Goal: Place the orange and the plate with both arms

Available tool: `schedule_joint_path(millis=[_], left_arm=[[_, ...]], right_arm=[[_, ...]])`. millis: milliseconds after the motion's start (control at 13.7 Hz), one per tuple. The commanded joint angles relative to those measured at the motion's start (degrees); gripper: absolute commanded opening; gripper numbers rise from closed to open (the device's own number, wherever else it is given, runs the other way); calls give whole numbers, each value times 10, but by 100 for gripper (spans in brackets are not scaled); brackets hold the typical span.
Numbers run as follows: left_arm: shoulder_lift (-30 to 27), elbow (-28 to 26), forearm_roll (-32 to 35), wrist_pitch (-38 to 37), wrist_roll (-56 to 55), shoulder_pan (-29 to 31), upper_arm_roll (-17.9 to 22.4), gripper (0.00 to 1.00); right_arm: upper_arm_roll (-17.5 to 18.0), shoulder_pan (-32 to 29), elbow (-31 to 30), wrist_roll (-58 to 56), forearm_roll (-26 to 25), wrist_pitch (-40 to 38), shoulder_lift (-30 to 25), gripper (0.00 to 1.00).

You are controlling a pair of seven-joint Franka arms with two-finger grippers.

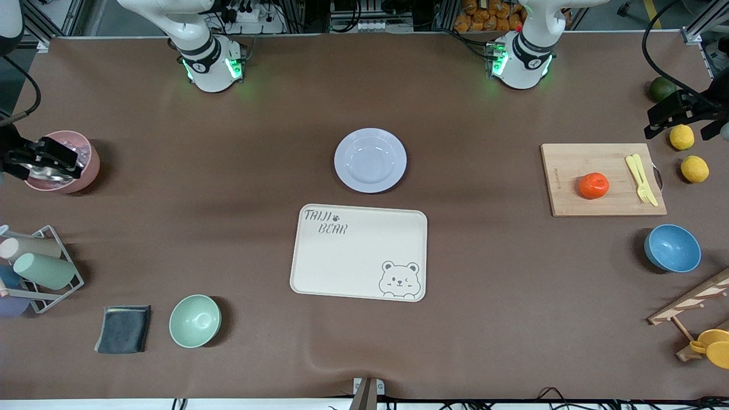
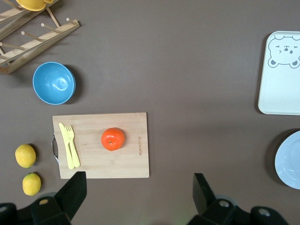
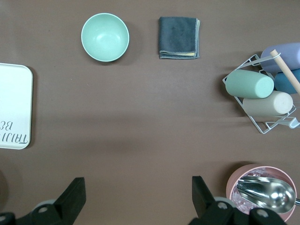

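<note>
Robot lab: aluminium framing [image 1: 697, 23], cables [image 1: 655, 51]

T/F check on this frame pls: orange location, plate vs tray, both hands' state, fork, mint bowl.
1. The orange sits on the wooden cutting board. True.
2. The plate rests on the bear tray. False: it lies on the table, farther from the front camera than the tray, apart from it.
3. The left hand is shut on the orange. False: it is open and empty, up over the table by the lemons.
4. The right hand is open, holding nothing. True; it hangs by the pink bowl.
5. A yellow fork lies on the board beside the orange. True.
6. The mint green bowl holds the orange. False: it is empty.
</note>
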Motion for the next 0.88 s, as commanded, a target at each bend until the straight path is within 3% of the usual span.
schedule_joint_path(millis=[0, 366, 585, 805], left_arm=[[-5, 6, 3, -11, -5, 0, 1, 100], [22, -14, 7, -11, 16, 17, 21, 100], [41, -86, 11, 33, 30, 58, 22, 100], [32, -187, 38, 128, 21, 71, 20, 100]], right_arm=[[10, -13, 5, 8, 8, -5, 1, 100], [10, -9, 5, 9, 8, -4, 3, 100], [10, -9, 2, 9, 8, -5, 8, 100], [10, -9, 1, 2, 33, -7, 18, 100]])
